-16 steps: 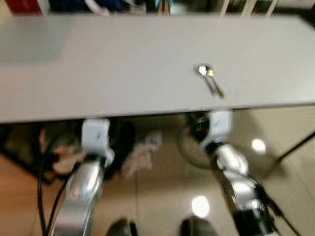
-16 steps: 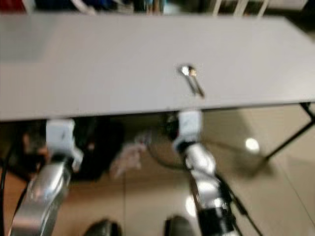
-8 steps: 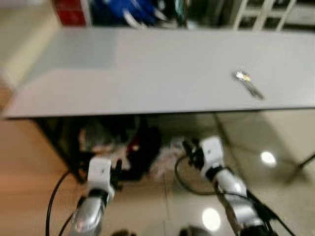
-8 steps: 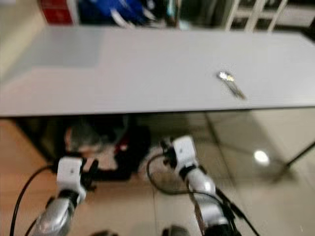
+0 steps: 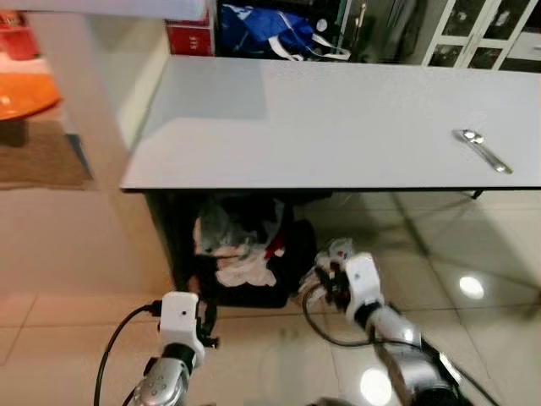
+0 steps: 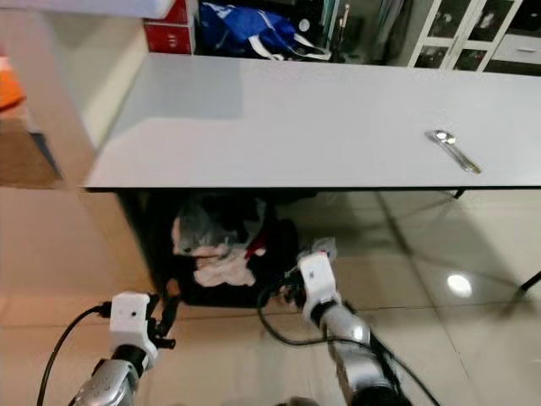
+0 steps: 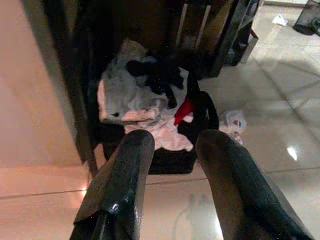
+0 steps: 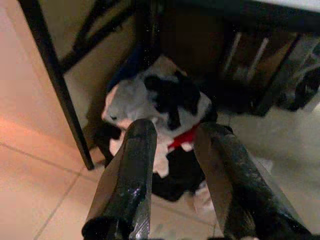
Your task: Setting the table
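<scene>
Far ahead of the right hand (image 8: 172,172), up on the worktop (image 5: 338,110), lies a spoon (image 5: 482,150): light, stiff, slippery metal, best pinched mid-handle. Both hands, left hand (image 7: 170,175) too, hang narrowly parted, empty.

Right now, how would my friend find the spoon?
Look at the long grey table. Near its front edge, toward the robot's right, lies the spoon, angled with its bowl pointing away. It is the shiny metal thing on that tabletop.
</scene>
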Controlling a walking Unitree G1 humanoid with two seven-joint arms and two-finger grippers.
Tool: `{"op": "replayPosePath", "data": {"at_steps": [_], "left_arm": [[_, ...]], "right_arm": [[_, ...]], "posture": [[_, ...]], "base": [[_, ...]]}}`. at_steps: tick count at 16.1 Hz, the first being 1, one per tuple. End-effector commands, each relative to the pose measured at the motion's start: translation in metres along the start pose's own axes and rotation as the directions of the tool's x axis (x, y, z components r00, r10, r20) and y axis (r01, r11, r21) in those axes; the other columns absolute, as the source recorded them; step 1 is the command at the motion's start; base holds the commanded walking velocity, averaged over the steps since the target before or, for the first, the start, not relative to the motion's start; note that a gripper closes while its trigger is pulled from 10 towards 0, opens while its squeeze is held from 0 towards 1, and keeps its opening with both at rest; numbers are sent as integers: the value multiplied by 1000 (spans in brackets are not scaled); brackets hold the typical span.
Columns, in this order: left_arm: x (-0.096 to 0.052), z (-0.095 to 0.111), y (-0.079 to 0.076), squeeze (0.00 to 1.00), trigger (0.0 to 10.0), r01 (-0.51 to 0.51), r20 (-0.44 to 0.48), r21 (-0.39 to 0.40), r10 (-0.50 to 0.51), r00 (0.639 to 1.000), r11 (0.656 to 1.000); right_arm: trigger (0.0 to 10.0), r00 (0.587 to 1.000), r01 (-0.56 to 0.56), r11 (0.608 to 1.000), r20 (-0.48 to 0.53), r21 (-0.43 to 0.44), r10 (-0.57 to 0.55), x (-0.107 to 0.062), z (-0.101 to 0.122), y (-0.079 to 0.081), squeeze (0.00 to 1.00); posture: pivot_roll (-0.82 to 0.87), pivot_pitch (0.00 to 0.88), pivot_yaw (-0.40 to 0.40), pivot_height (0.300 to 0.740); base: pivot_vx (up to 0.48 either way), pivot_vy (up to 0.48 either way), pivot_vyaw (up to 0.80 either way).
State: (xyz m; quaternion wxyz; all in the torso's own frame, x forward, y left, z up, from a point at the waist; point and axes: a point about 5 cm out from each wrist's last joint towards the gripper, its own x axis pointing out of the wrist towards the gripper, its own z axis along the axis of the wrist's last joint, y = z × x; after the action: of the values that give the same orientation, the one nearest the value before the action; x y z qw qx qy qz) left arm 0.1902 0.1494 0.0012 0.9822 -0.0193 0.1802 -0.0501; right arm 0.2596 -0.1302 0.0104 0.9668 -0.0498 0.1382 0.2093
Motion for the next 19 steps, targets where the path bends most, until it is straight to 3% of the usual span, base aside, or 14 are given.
{"op": "replayPosePath", "data": {"at_steps": [1, 9, 19], "left_arm": [[1, -1, -9, 0, 10000, 32, 9, -9, -32, 999, 999], [1, -1, -4, 0, 10000, 37, 30, 35, -38, 999, 999], [7, 2, -5, 0, 10000, 58, 42, 29, -60, 997, 998]], "right_arm": [[10000, 999, 21, 1000, -31, -8, -22, -6, -9, -8, 0], [10000, 1000, 10, 1000, -27, -7, -11, -2, -12, -1, 0], [10000, 1000, 30, 999, -3, -15, -30, -1, -11, -2, 0]], "posture": [[-57, 35, -37, 740], [-51, 7, -24, 740], [-57, 2, -12, 740]], "base": [[0, 480, 0], [0, 480, 0], [0, 480, 0]]}}
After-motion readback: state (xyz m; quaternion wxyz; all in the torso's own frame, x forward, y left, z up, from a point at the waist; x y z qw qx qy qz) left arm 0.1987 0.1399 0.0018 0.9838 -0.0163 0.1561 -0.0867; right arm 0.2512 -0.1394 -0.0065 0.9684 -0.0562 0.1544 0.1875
